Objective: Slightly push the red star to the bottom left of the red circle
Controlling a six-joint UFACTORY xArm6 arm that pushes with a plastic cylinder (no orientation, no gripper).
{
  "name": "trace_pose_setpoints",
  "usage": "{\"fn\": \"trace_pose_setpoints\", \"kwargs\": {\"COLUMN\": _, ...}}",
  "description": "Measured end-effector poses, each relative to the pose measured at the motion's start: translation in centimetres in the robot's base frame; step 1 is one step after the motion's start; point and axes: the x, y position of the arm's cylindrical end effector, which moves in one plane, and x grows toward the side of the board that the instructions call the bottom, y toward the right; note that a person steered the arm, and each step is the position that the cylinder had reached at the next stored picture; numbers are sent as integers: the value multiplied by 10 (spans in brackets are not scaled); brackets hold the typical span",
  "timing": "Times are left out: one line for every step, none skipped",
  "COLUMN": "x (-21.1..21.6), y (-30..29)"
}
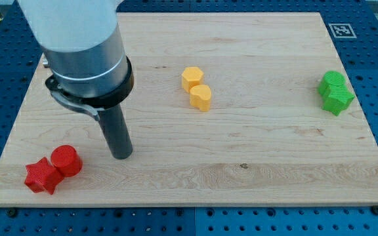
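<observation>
Red star (42,176) lies flat near tabletop (254,157) bottom-left corner, no clear long axis, touching red circle (66,160) at circle's lower left. No containers. Arm descends from view's top left, rod upright; my tip (121,156) rests on tabletop just right of red circle, apart from it. No pincer on this arm. Two yellow blocks (196,88) touch mid-board; two green blocks (335,92) touch at right edge.

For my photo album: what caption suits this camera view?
My tip rests right of the red circle and red star; yellow and green blocks sit apart.
</observation>
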Motion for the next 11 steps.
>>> {"fn": "trace_pose_setpoints", "kwargs": {"x": 25, "y": -3}}
{"fn": "trace_pose_setpoints", "kwargs": {"x": 49, "y": -7}}
{"fn": "trace_pose_setpoints", "kwargs": {"x": 50, "y": -9}}
{"fn": "trace_pose_setpoints", "kwargs": {"x": 59, "y": -29}}
{"fn": "trace_pose_setpoints", "kwargs": {"x": 66, "y": -49}}
{"fn": "trace_pose_setpoints", "kwargs": {"x": 65, "y": -54}}
{"fn": "trace_pose_setpoints", "kwargs": {"x": 66, "y": -76}}
{"fn": "trace_pose_setpoints", "kwargs": {"x": 66, "y": -84}}
{"fn": "trace_pose_setpoints", "kwargs": {"x": 66, "y": -87}}
{"fn": "trace_pose_setpoints", "kwargs": {"x": 66, "y": -87}}
{"fn": "trace_pose_setpoints", "kwargs": {"x": 65, "y": -27}}
